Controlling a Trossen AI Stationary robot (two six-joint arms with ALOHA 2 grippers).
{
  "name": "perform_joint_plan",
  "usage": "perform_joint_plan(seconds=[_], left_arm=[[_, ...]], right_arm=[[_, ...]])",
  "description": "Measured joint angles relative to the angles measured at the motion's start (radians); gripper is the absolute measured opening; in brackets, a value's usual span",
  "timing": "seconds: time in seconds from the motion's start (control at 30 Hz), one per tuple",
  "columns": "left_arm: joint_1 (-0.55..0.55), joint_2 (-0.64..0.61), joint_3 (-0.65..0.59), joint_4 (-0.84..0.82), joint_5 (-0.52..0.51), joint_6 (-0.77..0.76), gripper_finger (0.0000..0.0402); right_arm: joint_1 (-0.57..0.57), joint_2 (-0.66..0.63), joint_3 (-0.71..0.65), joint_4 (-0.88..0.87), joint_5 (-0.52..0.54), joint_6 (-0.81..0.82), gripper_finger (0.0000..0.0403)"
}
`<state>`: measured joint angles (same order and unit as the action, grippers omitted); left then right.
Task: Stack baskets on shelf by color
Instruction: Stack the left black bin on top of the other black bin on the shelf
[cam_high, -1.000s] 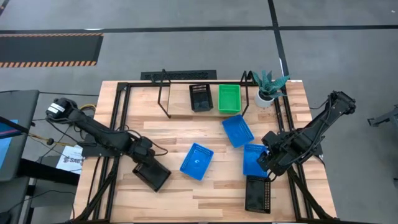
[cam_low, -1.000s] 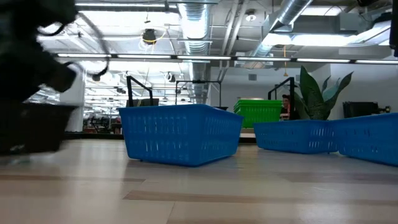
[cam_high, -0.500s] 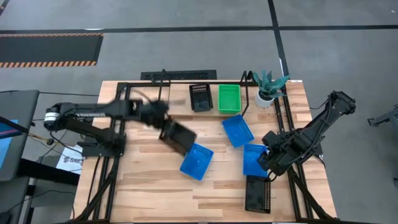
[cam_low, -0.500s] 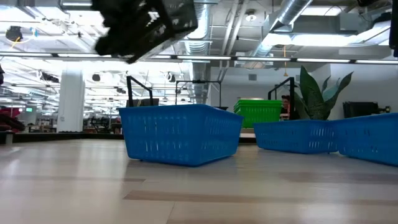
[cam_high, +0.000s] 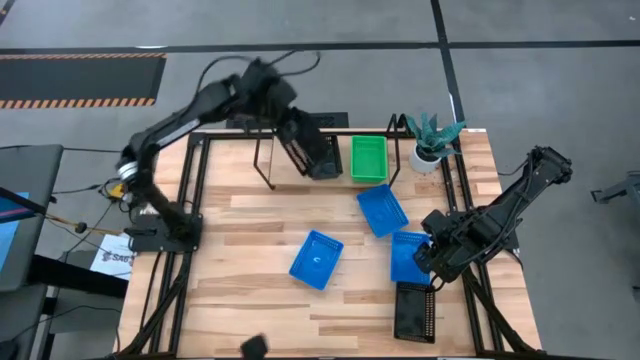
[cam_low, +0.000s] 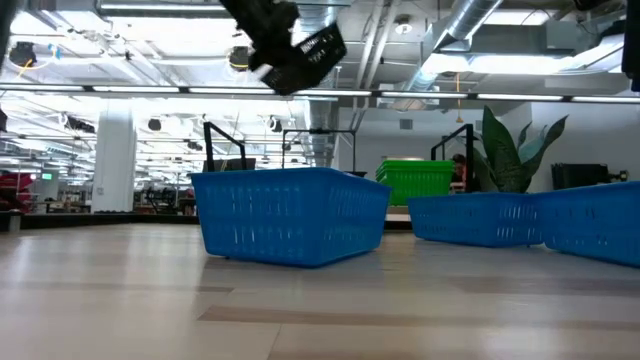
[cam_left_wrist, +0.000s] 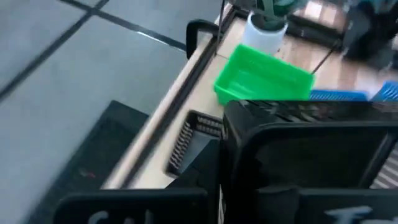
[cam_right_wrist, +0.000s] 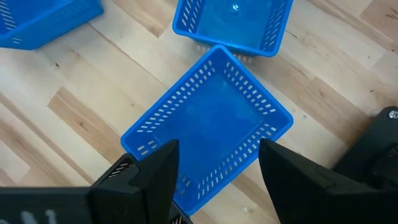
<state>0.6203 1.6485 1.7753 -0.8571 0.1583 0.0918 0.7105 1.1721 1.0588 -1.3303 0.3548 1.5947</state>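
My left gripper (cam_high: 283, 118) is shut on a black basket (cam_high: 303, 147), held tilted in the air over the left part of the black wire shelf (cam_high: 262, 160); the basket also shows in the low view (cam_low: 303, 55). Another black basket (cam_high: 326, 160) and a green basket (cam_high: 368, 158) rest on the shelf's board. My right gripper (cam_right_wrist: 214, 186) is open just above a blue basket (cam_right_wrist: 208, 121) that lies flat on the table at the right (cam_high: 408, 254). Two more blue baskets (cam_high: 382, 210) (cam_high: 316, 258) lie on the table. My left gripper holds the black basket by one end wall (cam_left_wrist: 298, 134); the basket itself hides where the fingers meet it. The basket is lifted clear of the table and the shelf and hangs tilted beyond the fingers.
A third black basket (cam_high: 415, 312) lies at the near right, close beside my right arm. A plant in a white pot (cam_high: 428, 150) stands at the far right, next to the shelf's right end. The black table frame (cam_high: 195, 190) runs along the table's left and right sides.
My left gripper has lifted the black basket off the table's near left part and swung it up and toward the far edge, so that it now hangs over the shelf's left part. The basket has turned and tipped on the way.
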Motion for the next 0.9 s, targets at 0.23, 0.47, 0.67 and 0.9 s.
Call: perform_joint_plan(seconds=[0.23, 0.47, 0.67, 0.9], left_arm=[[0.057, 0.297, 0.349, -0.192, 0.064, 0.326, 0.0000], [0.061, 0.535, 0.579, -0.310, 0.033, 0.430, 0.0000], [0.054, 0.582, 0.543, -0.344, -0.016, 0.466, 0.0000], [0.039, 0.582, 0.529, -0.342, -0.013, 0.499, 0.0000]], right_arm=[[-0.001, 0.000, 0.000, 0.003, 0.041, 0.014, 0.0245], [-0.001, 0.000, 0.000, 0.002, 0.042, 0.054, 0.0245], [-0.001, 0.000, 0.000, 0.005, 0.041, 0.057, 0.0245], [-0.015, 0.000, 0.000, 0.006, 0.041, 0.057, 0.0245]])
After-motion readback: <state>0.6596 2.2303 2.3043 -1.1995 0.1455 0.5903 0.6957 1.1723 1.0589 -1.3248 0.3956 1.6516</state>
